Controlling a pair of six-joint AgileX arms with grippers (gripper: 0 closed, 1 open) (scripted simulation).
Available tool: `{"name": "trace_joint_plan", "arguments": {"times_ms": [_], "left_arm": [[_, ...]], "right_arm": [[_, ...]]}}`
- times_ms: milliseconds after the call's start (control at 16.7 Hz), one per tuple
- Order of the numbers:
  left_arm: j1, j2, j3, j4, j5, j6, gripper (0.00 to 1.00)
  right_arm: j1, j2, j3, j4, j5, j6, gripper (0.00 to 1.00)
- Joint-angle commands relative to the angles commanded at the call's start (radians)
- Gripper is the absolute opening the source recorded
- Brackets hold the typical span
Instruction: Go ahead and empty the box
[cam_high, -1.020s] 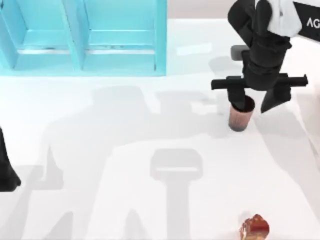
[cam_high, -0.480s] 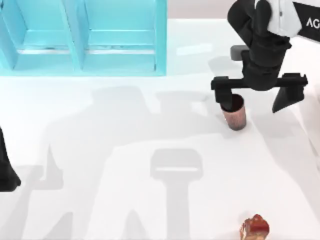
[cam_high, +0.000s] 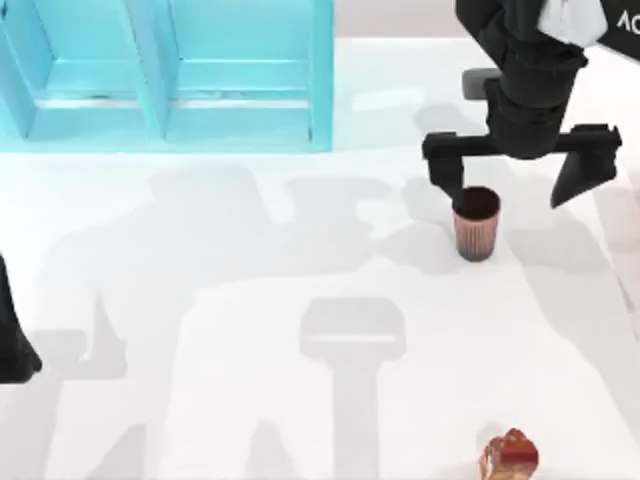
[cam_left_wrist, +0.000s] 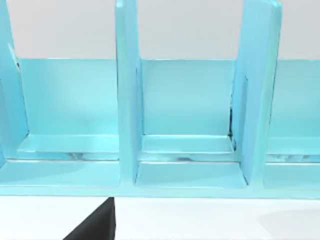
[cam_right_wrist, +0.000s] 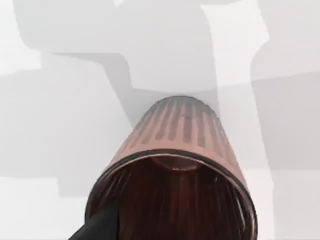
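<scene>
Black fingers of the right gripper (cam_high: 517, 180) are spread wide, nothing held; the ribbed brown cup (cam_high: 476, 222) stands upright just below them.

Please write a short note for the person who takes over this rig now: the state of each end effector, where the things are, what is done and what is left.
Right end effector: open, fingers spread wide, above the brown cup, not holding it.
Left arm: parked at the table's left edge.
The cup stands upright on the white table, right of the blue box.
A small reddish object lies at the table's near edge.
Done: the box compartments in sight hold nothing; the cup is out and released.
Left: probably only to withdraw the right arm and check the rest of the box.
</scene>
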Motion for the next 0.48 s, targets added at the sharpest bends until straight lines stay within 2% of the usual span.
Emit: {"name": "trace_joint_plan", "arguments": {"times_ms": [240, 480], "left_arm": [[0.0, 0.0, 0.0, 0.0, 0.0, 0.0, 1.0], [0.0, 0.0, 0.0, 0.0, 0.0, 0.0, 1.0]], "right_arm": [[-0.001, 0.001, 0.209, -0.208, -0.001, -0.001, 1.0], [-0.003, -0.011, 0.279, -0.279, 0.0, -0.004, 1.0]]}}
